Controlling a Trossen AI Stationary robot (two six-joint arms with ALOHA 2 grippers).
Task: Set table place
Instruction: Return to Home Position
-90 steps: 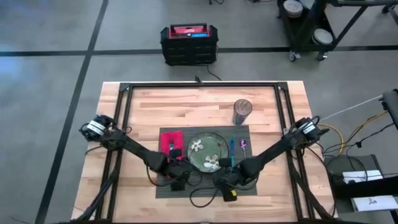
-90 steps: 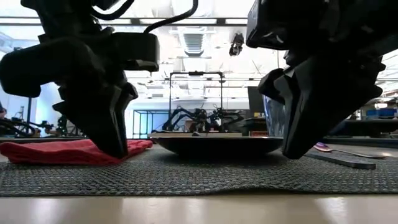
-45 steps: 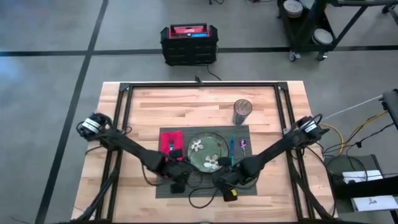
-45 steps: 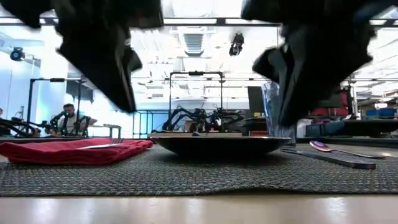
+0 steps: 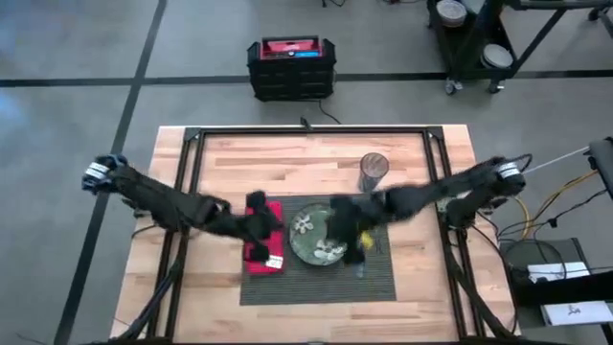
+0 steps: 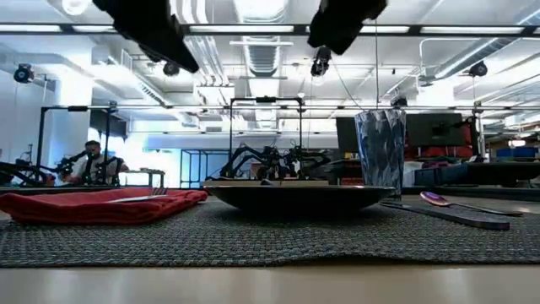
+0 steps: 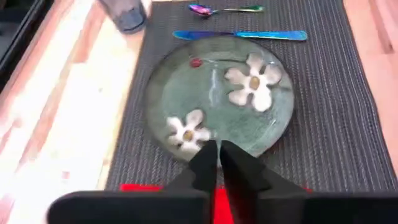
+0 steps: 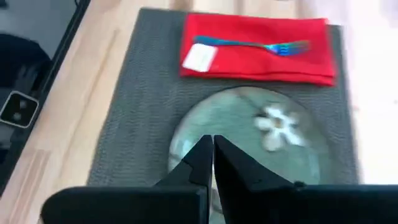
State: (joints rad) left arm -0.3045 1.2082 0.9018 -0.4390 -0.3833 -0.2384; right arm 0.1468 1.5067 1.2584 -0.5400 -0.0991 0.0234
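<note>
Placemat (image 5: 316, 286), dark grey and finely ribbed, lies on the light-wood tabletop (image 5: 287, 163) toward its near edge. A green plate (image 5: 308, 233) with white flowers sits at the middle of the placemat. To the plate's left a folded red napkin (image 5: 261, 251) lies on the mat, with a white tag (image 8: 199, 57) at its near end and a blue fork (image 8: 249, 43) resting along its length. To the plate's right a blue knife (image 7: 239, 35) lies closest to the plate and an iridescent spoon (image 7: 224, 9) just beyond it, both on the mat. A blue faceted cup (image 5: 373, 172) stands upright on the bare wood, just past the mat's far right corner. The left arm (image 5: 163, 201) reaches in from the left, and the left jaws hang above the napkin, well clear of it. In the left wrist view the fingers (image 7: 202, 168) are pressed together with nothing between them. The right arm (image 5: 450, 192) reaches in from the right, and the right jaws hang above the plate's right edge and the cutlery. They are likewise together and empty, as their fingers (image 8: 198, 158) show. In the low view both arms show only at the top, high over the setting, and a person (image 6: 94, 162) shows in the room far behind.
</note>
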